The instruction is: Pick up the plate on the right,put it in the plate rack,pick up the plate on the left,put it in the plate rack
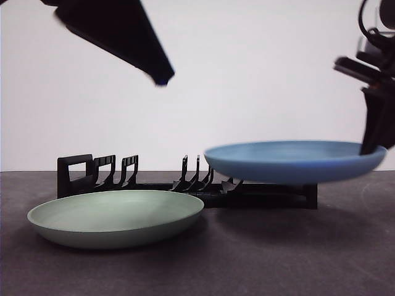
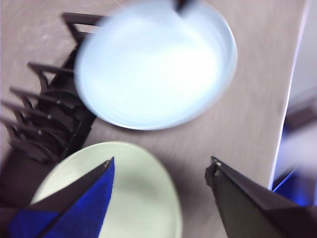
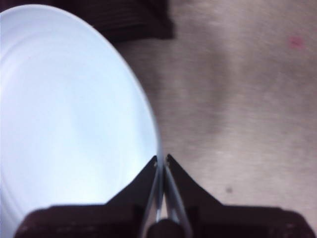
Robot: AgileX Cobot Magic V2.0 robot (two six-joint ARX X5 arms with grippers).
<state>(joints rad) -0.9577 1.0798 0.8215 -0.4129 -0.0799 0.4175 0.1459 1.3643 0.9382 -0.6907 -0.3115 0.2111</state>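
A blue plate (image 1: pixel 296 161) hangs level in the air in front of the right half of the plate rack (image 1: pixel 185 185), lifted off the table. My right gripper (image 1: pixel 374 145) is shut on its right rim; the right wrist view shows the jaws pinching the rim (image 3: pixel 161 166) of the blue plate (image 3: pixel 64 119). A pale green plate (image 1: pixel 117 217) lies flat on the table at the left, in front of the rack. My left gripper (image 2: pixel 161 168) hovers open high above the green plate (image 2: pixel 133 198), holding nothing. It also sees the blue plate (image 2: pixel 156 64) and the rack (image 2: pixel 44 114).
The dark table (image 1: pixel 278 259) has free room at the front right, under the lifted plate. Its near edge (image 2: pixel 287 99) runs to the right of the blue plate in the left wrist view. A plain white wall stands behind the rack.
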